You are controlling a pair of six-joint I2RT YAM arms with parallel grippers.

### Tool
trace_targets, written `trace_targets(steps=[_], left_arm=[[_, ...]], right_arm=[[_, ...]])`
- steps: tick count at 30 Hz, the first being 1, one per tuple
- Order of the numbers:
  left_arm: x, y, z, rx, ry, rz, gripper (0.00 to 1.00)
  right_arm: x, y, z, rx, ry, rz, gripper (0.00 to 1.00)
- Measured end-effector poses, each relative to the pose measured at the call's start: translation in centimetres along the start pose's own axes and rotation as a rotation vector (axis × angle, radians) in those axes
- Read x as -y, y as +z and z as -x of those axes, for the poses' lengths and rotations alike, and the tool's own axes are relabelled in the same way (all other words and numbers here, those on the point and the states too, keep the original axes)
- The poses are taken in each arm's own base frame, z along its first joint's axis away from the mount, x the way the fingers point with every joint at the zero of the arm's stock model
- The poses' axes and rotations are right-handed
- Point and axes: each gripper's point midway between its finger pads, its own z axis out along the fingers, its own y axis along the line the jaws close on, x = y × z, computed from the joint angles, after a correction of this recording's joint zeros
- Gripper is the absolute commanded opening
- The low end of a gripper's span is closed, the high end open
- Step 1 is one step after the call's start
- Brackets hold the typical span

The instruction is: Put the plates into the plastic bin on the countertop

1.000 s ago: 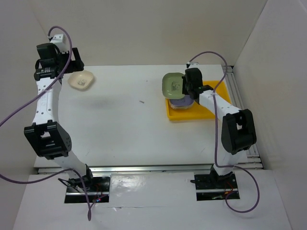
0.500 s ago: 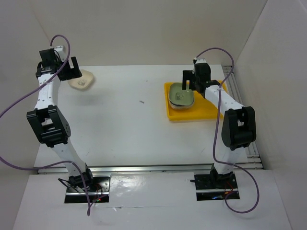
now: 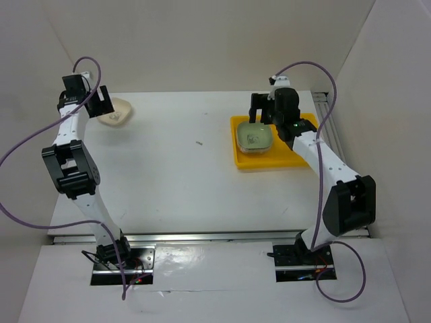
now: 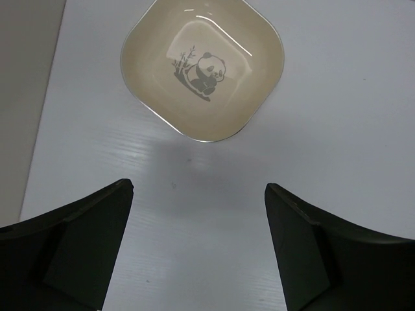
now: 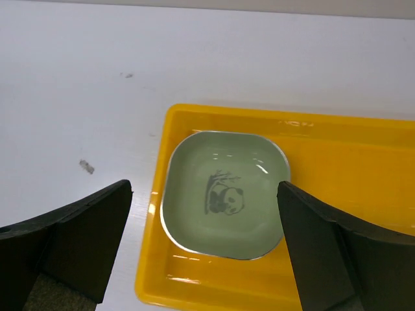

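On white-walled countertop (image 3: 175,168), cream plate (image 3: 115,112); green plate (image 3: 254,138) inside yellow bin (image 3: 286,160).

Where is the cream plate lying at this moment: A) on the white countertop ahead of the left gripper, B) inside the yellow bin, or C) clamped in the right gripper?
A: the cream plate sits flat on the countertop, just beyond the open left gripper, which touches nothing.
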Motion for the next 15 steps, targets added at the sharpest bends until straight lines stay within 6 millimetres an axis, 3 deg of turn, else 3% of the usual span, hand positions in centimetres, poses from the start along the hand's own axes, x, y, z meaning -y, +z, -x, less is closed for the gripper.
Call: trace_targets(steps=[3,10,15], left_arm=[[-0.8,2.3,-1.3,-0.036,-0.053,0.022,0.94],[-3.0,6.9,-5.0,-0.118,-0.257,0.06,0.98],[-3.7,9.6,-6.1,-0.13,-0.373,0.058,0.98]], right_arm=[[-2.1,-1.0,-1.3,0.006,-0.014,0.065,1.0],[-5.0,-1.1,-7.3,-0.081,-0.049,0.158,1.0],[-6.8,-1.4,-8.6,-0.089,-0.072,0.187,1.0]])
